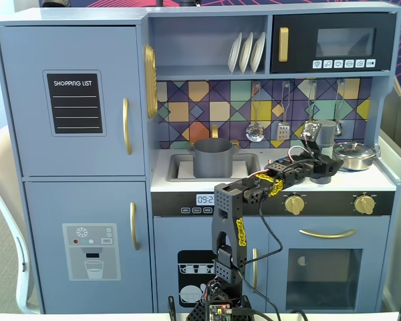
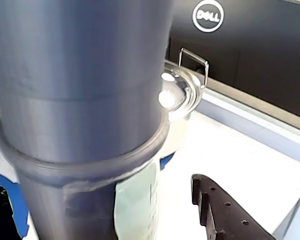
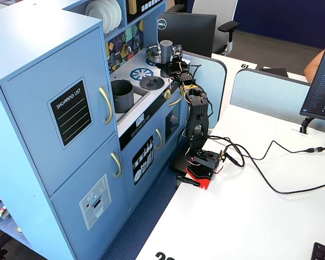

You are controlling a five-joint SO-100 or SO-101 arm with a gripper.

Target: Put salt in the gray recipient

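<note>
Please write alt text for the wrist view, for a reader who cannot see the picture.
A tall gray cylindrical shaker fills the left and centre of the close-up, standing between the open gripper fingers. Behind it sits a shiny steel pot with a wire handle on the white counter, with a dark Dell monitor beyond.

The blue toy kitchen [image 1: 73, 167] is faced head-on in one fixed view; in the other [image 3: 43, 108] it is seen obliquely from high above the white desk's [image 3: 249, 216] near edge. Its stove counter is shared with the close wrist view.
</note>
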